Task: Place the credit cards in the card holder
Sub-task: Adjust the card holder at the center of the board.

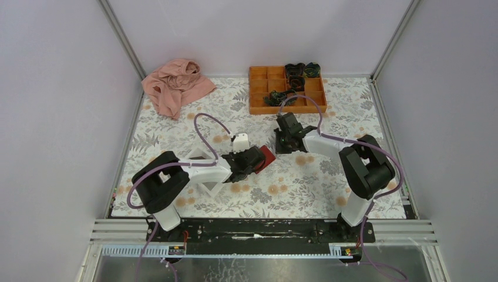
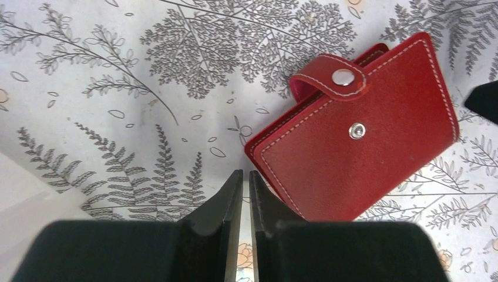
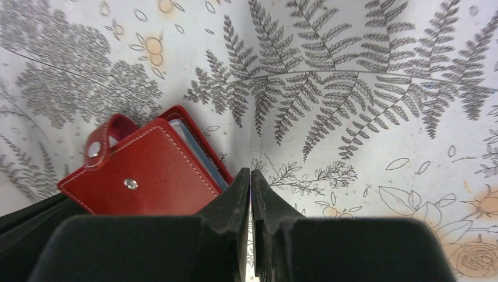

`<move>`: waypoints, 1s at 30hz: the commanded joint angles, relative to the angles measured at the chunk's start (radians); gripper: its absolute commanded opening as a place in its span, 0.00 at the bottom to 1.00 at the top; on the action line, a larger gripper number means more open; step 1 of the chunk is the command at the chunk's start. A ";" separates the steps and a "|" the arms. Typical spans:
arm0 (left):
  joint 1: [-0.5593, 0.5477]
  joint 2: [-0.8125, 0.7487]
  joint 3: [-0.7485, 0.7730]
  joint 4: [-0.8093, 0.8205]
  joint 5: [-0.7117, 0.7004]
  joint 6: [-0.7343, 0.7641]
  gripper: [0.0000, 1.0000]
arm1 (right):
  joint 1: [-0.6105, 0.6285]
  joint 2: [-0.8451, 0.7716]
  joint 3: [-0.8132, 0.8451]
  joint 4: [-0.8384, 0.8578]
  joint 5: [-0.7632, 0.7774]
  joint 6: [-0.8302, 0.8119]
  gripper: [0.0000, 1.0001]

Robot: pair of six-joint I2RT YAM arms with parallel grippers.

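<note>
The card holder (image 1: pixel 268 157) lies on the fern-printed table cover (image 1: pixel 305 188) at the middle of the top view, folded shut with its red cover facing up, between the two grippers. The left gripper (image 1: pixel 258 160) reaches it from the lower left and the right gripper (image 1: pixel 281 147) comes in from the upper right. In the left wrist view the card holder (image 2: pixel 364 141) fills the right half of the frame, tilted. Its snap tab (image 2: pixel 335 76) curls over the upper edge and is unfastened, with the stud on the cover lying bare below it. The left gripper (image 2: pixel 245 179) has its jaws drawn together with only a thin slit between them and nothing in it. Their tips sit at the holder's lower left corner, and whether they touch it cannot be told. In the right wrist view the card holder (image 3: pixel 147 170) lies at the left middle of the frame, showing a pale blue layer along its right edge. The right gripper (image 3: pixel 251 176) also has its jaws pressed close on nothing, their tips just beside the holder's lower right corner. A white tray (image 1: pixel 205 170) lies partly under the left arm, an orange compartment box (image 1: pixel 258 106) stands at the top centre, and a pink cloth (image 1: pixel 176 85) lies crumpled at the upper left.
</note>
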 commanded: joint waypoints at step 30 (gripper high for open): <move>0.084 0.257 0.292 0.098 0.147 0.245 0.15 | 0.124 -0.192 -0.242 0.081 -0.025 0.178 0.05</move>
